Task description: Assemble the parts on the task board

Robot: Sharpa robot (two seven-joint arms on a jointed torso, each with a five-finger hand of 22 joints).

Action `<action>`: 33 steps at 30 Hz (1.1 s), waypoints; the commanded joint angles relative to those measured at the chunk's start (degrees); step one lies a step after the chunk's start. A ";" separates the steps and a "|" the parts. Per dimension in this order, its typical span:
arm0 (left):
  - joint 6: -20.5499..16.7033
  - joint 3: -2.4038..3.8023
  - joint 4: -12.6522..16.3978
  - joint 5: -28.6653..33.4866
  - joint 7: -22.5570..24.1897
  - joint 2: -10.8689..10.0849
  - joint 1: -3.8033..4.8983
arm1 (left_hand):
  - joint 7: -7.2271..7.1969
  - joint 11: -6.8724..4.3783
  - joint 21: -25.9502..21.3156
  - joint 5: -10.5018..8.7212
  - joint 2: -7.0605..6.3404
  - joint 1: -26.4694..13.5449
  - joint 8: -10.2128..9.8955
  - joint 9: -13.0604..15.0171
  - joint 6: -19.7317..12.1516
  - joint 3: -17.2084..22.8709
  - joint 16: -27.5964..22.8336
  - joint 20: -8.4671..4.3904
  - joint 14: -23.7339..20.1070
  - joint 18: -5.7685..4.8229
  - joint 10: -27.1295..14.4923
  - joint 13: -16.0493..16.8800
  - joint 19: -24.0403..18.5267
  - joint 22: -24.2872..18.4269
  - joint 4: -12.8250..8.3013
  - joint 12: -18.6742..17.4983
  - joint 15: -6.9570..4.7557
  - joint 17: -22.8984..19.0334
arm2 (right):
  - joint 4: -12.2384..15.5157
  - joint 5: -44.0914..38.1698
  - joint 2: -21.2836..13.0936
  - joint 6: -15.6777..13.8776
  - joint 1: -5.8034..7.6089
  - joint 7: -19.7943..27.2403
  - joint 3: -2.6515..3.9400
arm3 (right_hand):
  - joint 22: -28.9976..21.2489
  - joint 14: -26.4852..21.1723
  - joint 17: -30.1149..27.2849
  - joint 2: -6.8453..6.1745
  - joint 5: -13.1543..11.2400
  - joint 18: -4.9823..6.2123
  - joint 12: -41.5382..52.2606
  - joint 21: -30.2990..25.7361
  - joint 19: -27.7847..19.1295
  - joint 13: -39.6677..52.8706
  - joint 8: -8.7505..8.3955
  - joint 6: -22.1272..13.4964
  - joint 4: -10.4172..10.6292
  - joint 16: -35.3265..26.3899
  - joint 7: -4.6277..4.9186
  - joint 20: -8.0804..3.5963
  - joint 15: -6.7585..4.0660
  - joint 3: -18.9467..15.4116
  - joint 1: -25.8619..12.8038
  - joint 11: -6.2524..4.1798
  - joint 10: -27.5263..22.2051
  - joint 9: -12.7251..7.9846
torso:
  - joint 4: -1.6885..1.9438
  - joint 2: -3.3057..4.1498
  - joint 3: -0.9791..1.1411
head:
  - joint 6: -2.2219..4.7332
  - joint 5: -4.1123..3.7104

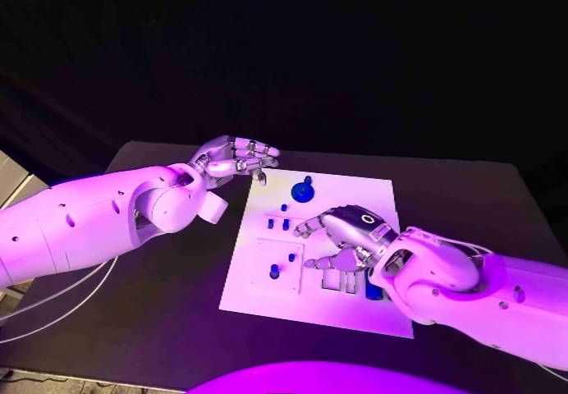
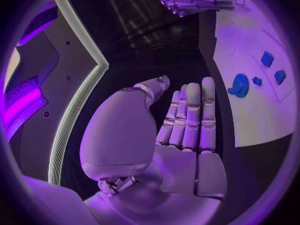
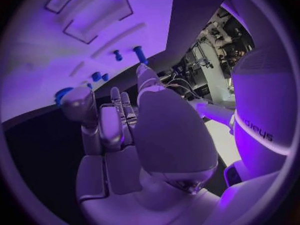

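Left hand [image 1: 237,156] hovers just off the task board's [image 1: 355,308] far-left corner, fingers extended and close together, holding nothing; right hand [image 1: 343,234] sits over the board's middle, fingers bent downward; whether it grips a part, cannot tell. Round blue disc [image 1: 303,193] lies near the far edge; small blue pegs [image 1: 275,271] stand left of the right hand. Board: flat, white, matte, with rectangular recesses. Judgement: lower slowly, keep the peg upright over its recess, press straight.

We've got chunky white arms [image 1: 107,217] dotted with screw holes, thin white cables [image 1: 53,308], and segmented silver hands [image 1: 237,156].
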 commanded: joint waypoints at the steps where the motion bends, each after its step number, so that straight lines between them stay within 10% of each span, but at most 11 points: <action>1: 0.89 0.03 0.21 0.44 0.36 -0.04 -0.14 | 0.08 0.03 -0.19 0.03 0.07 0.37 -0.22 -0.05 -0.21 -0.15 -0.21 0.04 -0.05 0.82 -0.42 0.05 0.34 -0.07 0.16 0.14 0.22 -0.06 | 0.73 16.52 -3.66 -0.03 1.76 1.56 0.08 | 3.54 0.98 2.35 1.37 -0.22 -1.07 2.46 4.25 2.03 0.84 1.63 2.60 -0.07 1.09 0.71 -0.32 -0.41 0.92 -1.13 -0.48 5.80 0.35 | -0.24 -0.21 -0.12 | 0.67 -2.39; 8: 0.74 0.02 0.56 0.58 0.64 -0.18 -0.47 | 0.08 0.04 -0.23 0.01 0.03 0.31 -0.22 -0.06 -0.22 -0.21 -0.21 0.05 -0.05 0.81 -0.44 0.05 0.35 -0.09 0.21 0.16 0.23 -0.07 | 1.49 29.09 -12.33 2.60 3.83 -0.99 -0.15 | 8.87 2.47 7.92 0.85 -0.17 -2.22 11.48 10.28 4.12 8.08 4.62 5.44 -0.09 3.57 -2.20 -2.98 -3.33 1.90 -3.19 -4.06 16.93 1.07 | -0.62 -0.63 -0.18 | 0.76 -6.10; 11: 0.73 0.01 0.78 0.63 0.71 -0.23 -0.70 | 0.08 0.04 -0.23 0.01 0.03 0.31 -0.22 -0.06 -0.22 -0.21 -0.21 0.05 -0.05 0.81 -0.44 0.05 0.35 -0.09 0.21 0.16 0.23 -0.07 | 2.54 30.65 -15.59 3.92 4.07 -3.20 -0.42 | 12.66 3.17 10.65 0.66 -0.23 -3.23 45.42 14.53 5.47 45.34 6.59 5.07 -0.14 4.91 -2.35 -3.42 -4.12 1.64 -5.78 -5.57 22.22 2.26 | -0.79 -0.75 -0.07 | 0.66 -6.86; 13: 0.73 0.01 0.92 0.66 0.76 -0.24 -0.88 | 0.08 0.04 -0.23 0.01 0.03 0.31 -0.22 -0.06 -0.22 -0.21 -0.21 0.05 -0.05 0.81 -0.44 0.05 0.35 -0.09 0.21 0.16 0.23 -0.07 | 3.52 30.55 -17.47 4.64 4.11 -5.13 -0.64 | 16.86 4.60 19.27 1.43 -0.26 -4.04 70.34 19.21 6.75 76.03 9.84 3.73 0.11 8.27 -2.86 -3.61 -3.68 1.83 -9.15 -4.56 27.27 4.56 | -0.94 -0.85 -0.03 | 0.62 -7.63; 33: 0.79 0.01 1.53 0.88 0.82 -0.60 -1.35 | 0.10 0.05 -0.32 0.01 -0.04 0.16 -0.24 -0.07 -0.25 -0.34 -0.22 0.07 -0.05 0.80 -0.50 0.04 0.37 -0.16 0.35 0.19 0.25 -0.08 | 8.38 15.62 -18.72 4.63 -1.32 -19.88 -2.01 | 22.70 6.26 29.08 1.26 -0.13 -5.58 76.98 26.13 8.82 85.33 12.97 3.24 0.19 11.27 -3.17 -3.26 -3.54 0.40 -15.57 -4.56 32.11 6.25 | -1.46 -1.05 0.01 | -0.69 -8.21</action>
